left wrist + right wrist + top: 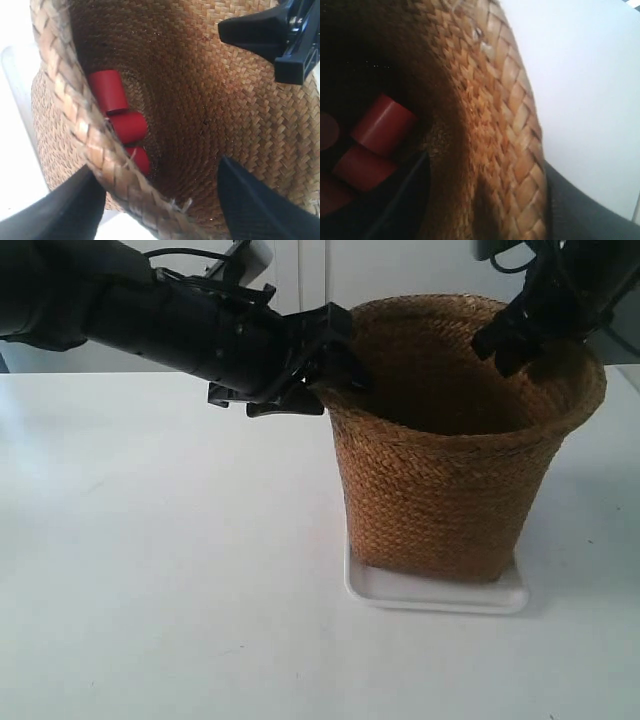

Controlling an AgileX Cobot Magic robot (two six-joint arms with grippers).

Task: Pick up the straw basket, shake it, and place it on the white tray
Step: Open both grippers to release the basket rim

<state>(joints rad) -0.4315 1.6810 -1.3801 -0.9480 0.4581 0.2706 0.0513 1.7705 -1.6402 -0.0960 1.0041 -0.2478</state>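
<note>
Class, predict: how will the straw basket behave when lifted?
The straw basket probably feels light and fairly stiff: its thick braided rim holds a round shape. Tall and tapering to a narrower base on the white tray, it may tip if pushed high. The red cylinders inside look loose and would likely roll.

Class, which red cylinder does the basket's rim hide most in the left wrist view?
The end cylinder, nearest the left gripper; the other two show nearly whole.

The straw basket [440, 490] stood on the white tray [400, 592], right of centre in frame, cylinders [120, 115] inside. The tool at the exterior view's left [335, 360] straddled its left rim, the tool at the exterior view's right [500, 350] its right rim.
</note>
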